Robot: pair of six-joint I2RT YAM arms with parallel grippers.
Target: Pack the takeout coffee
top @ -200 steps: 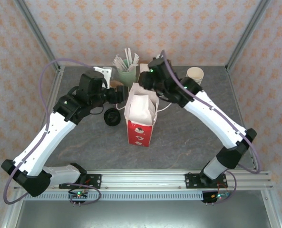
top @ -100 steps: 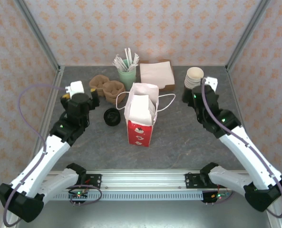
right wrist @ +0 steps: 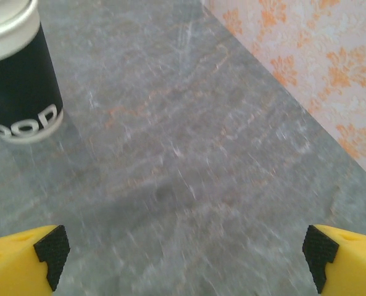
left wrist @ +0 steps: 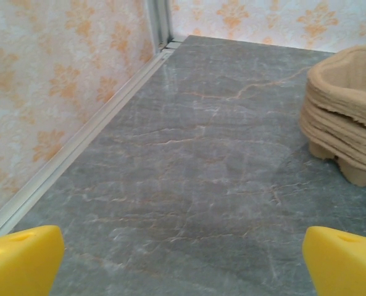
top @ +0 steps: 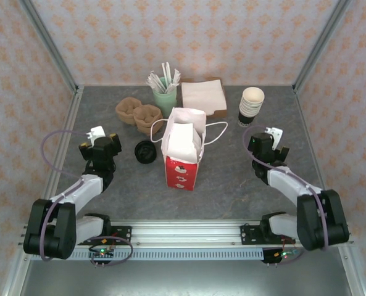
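Tools spread wide and empty: left tool (left wrist: pixel 181 256), right tool (right wrist: pixel 186 259), paper bag (top: pixel 184 148) standing between them

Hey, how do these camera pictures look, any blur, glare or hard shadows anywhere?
Top external: sharp and evenly lit, no hard shadows around the paper bag. Left wrist: crisp, with a pale sheen on the table near the wall. Right wrist: the table looks smeared by blur, and the dark cup is soft-edged.

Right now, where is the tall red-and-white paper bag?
In the top view, the red-and-white paper bag stands open at the middle of the grey table, with the round black lids close on its left and the brown pulp trays behind them.
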